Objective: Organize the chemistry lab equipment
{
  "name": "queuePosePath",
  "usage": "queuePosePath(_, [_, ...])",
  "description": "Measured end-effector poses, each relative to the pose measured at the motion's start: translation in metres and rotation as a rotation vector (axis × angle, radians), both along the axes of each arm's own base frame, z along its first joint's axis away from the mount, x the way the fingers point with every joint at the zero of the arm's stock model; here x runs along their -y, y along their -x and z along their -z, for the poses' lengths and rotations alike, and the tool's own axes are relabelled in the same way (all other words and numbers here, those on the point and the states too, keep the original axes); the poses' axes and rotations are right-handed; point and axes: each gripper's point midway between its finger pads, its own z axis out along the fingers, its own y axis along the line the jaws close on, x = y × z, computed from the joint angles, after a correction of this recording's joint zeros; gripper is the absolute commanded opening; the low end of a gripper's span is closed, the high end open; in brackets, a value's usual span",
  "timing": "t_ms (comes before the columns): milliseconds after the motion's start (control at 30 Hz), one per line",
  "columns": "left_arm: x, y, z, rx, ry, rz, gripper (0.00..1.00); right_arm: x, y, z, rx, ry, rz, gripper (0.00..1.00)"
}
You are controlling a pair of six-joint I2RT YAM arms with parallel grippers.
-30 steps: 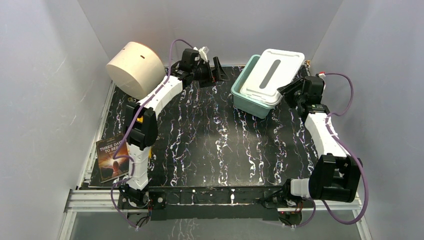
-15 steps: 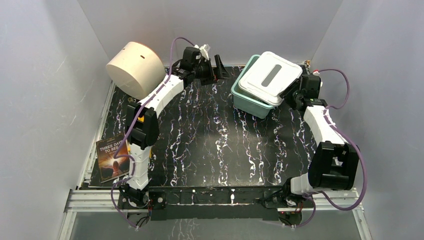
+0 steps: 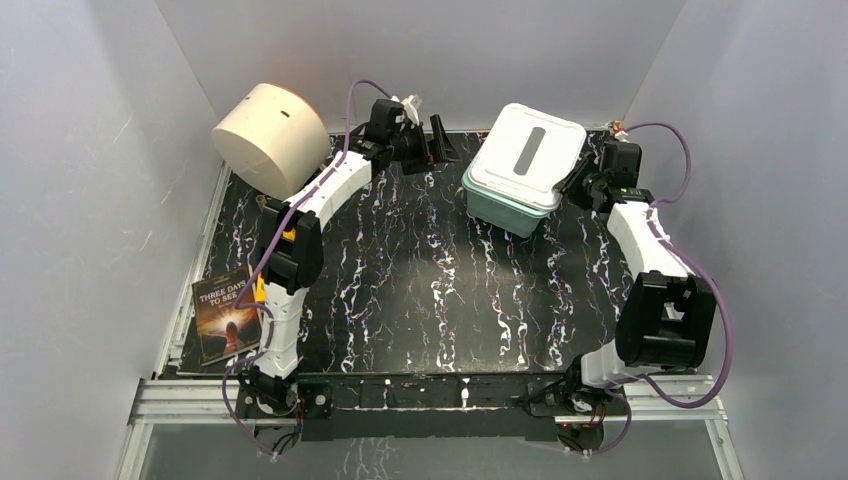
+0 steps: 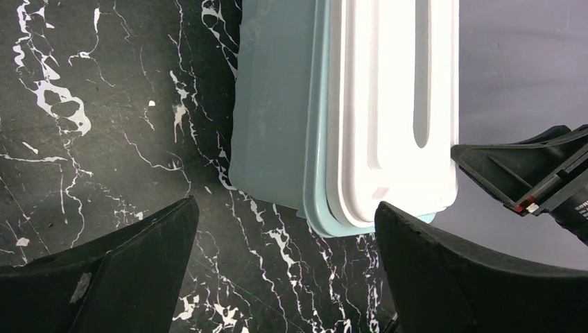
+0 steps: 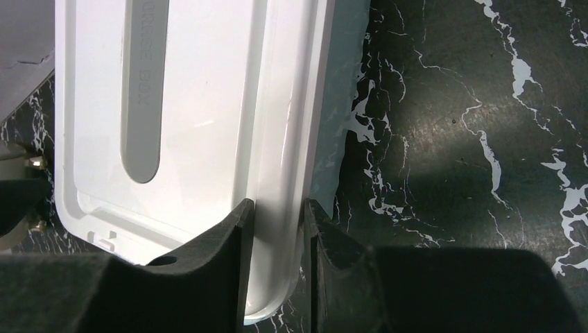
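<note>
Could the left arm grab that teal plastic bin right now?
Probably yes: the left gripper is open, facing the teal plastic bin, nothing between them. The right gripper pinches its white lid.

book (image 3: 225,318) "THREE DA… TO SE…", lid (image 5: 201,104) embossed "…BOX"

Chemistry lab equipment: hidden in all 3 views; look, pose, place cannot tell. White lid (image 3: 505,160) covers teal bin (image 3: 497,203) interior.

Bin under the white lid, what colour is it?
The bin is pale teal below its white lid; the left wrist view shows its wall best.
</note>
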Motion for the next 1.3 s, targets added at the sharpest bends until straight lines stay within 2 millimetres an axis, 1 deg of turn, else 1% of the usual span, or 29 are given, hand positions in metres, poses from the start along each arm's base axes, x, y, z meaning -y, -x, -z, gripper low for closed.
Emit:
queuePosePath(367, [0.004, 0.002, 0.000, 0.001, 0.001, 0.006, 0.98, -0.005, 0.000, 0.000, -0.003, -0.016, -0.045, 0.27])
queuePosePath(567, [0.014, 0.010, 0.000, -0.002, 0.005, 0.027, 0.98, -0.009, 0.003, 0.000, -0.020, -0.043, -0.051, 0.29])
queuePosePath(700, [0.021, 0.014, 0.001, -0.004, 0.008, 0.039, 0.98, -0.009, 0.003, 0.000, -0.023, -0.043, -0.052, 0.35])
queuePosePath(767, [0.023, 0.015, 0.002, -0.008, 0.009, 0.044, 0.98, -0.009, 0.004, 0.000, -0.021, -0.039, -0.055, 0.35])
queuePosePath(833, [0.025, 0.015, 0.005, -0.011, 0.011, 0.047, 0.96, -0.010, 0.004, 0.000, -0.021, -0.036, -0.065, 0.34])
queuePosePath(900, [0.026, 0.015, 0.012, -0.024, 0.008, 0.048, 0.94, -0.011, 0.005, 0.000, -0.022, -0.038, -0.075, 0.31])
queuePosePath(933, [0.027, 0.014, 0.015, -0.028, 0.006, 0.048, 0.93, -0.012, 0.006, 0.000, -0.023, -0.041, -0.080, 0.32])
queuePosePath(1000, [0.027, 0.014, 0.024, -0.044, -0.001, 0.047, 0.91, -0.013, 0.007, 0.000, -0.026, -0.042, -0.086, 0.34])
queuePosePath(1067, [0.028, 0.014, 0.029, -0.057, -0.002, 0.046, 0.86, -0.014, 0.008, 0.000, -0.026, -0.044, -0.094, 0.37])
queuePosePath(1167, [0.028, 0.014, 0.029, -0.059, 0.001, 0.047, 0.76, -0.016, 0.009, -0.001, -0.026, -0.049, -0.104, 0.46])
queuePosePath(1300, [0.027, 0.015, 0.031, -0.064, -0.005, 0.046, 0.67, -0.017, 0.009, -0.001, -0.025, -0.045, -0.112, 0.49])
